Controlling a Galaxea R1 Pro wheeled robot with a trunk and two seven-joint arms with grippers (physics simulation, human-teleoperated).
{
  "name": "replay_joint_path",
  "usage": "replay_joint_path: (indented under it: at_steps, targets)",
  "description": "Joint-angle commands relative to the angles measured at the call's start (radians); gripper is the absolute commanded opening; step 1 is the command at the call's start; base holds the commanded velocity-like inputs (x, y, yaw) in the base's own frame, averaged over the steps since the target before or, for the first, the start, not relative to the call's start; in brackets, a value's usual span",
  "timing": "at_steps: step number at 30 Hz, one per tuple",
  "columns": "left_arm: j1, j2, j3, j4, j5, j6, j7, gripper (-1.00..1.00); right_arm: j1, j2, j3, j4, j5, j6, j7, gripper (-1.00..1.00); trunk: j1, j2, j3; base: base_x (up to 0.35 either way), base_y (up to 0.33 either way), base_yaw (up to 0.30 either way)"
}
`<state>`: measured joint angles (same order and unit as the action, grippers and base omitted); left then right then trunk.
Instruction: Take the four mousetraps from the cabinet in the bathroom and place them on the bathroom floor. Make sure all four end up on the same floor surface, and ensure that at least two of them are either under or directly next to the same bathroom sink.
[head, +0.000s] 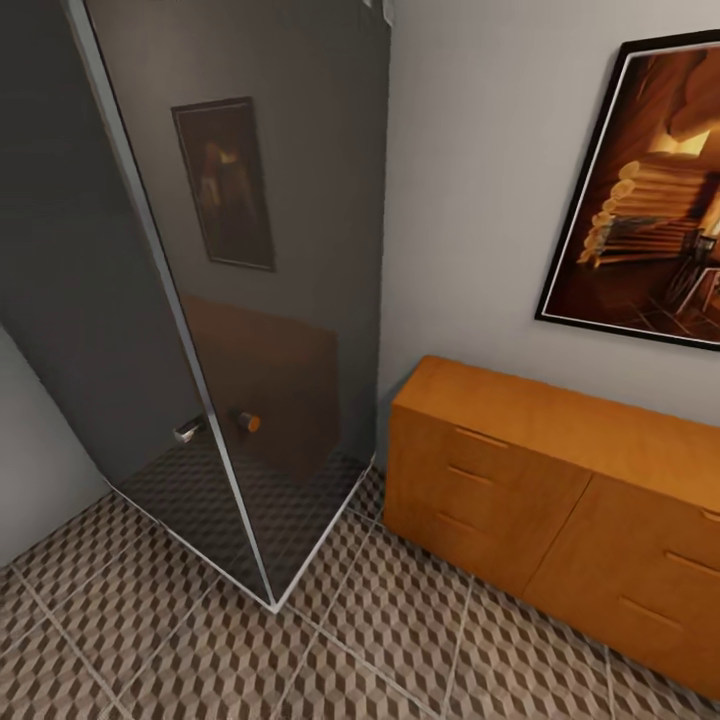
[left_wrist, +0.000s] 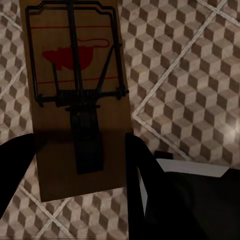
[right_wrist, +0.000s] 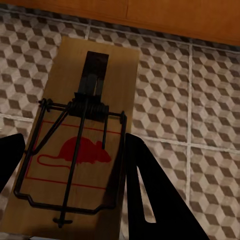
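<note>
Wooden mousetraps (left_wrist: 75, 100) (right_wrist: 80, 150) sit clenched in both our end effectors (left_wrist: 80, 165) (right_wrist: 75, 165), carried flat above bathroom floor (head: 300, 640) for placing; cabinet (head: 520, 500) at four o'clock.

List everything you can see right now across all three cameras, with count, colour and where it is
mousetraps: two, tan wood with dark wire and a red mouse mark; one between the left pincer's fingers, one between the right pincer's fingers
cabinet: one, orange-brown, against the grey wall
bathroom floor: cube-pattern tiles, brown and beige
glass enclosure: one, dark tinted, left of the cabinet
framed picture: one, dark frame, on the wall above the cabinet
left pincer: black, shut on a mousetrap
right pincer: black, shut on a mousetrap
</note>
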<state>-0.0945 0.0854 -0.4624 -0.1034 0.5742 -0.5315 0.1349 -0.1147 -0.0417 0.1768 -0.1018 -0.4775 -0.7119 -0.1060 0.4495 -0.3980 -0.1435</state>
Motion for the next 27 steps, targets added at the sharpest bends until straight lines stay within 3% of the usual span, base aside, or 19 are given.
replay_joint_path:
  at_steps: [1, 27]
  targets:
    - [-0.001, 0.0, -0.009, 0.0, -0.001, -0.001, 0.009, -1.0, 0.0, 0.0, 0.009, -0.001, -0.002, -0.001, -0.009, -1.0, 0.001, -0.002, -0.002, 0.0, 0.0, 0.233]
    - [-0.001, -0.015, -0.009, 0.012, -0.001, -0.002, 0.009, -1.0, 0.0, 0.0, 0.009, 0.0, -0.001, -0.001, -0.009, -1.0, 0.001, -0.002, -0.002, 0.0, 0.0, 0.232]
